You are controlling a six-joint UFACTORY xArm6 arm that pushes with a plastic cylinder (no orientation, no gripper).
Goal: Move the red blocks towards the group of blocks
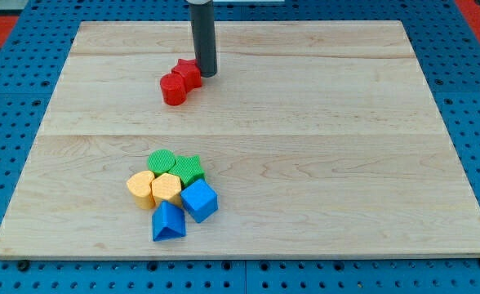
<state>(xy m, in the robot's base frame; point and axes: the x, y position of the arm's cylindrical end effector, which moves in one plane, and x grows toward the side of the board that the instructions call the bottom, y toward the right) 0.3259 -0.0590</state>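
Two red blocks lie touching near the view's top, left of centre: a star-like red block (188, 72) and a rounder red block (173, 88) just below and left of it. My tip (206, 75) stands against the right side of the star-like red block. Lower down, a group of blocks sits together: a green round block (162, 160), a green star block (190, 168), two yellow blocks (141, 187) (166, 188), a blue cube (199, 200) and a blue triangle block (168, 222). The group lies well below the red blocks.
The blocks rest on a pale wooden board (322, 139), which lies on a blue perforated base (11, 49).
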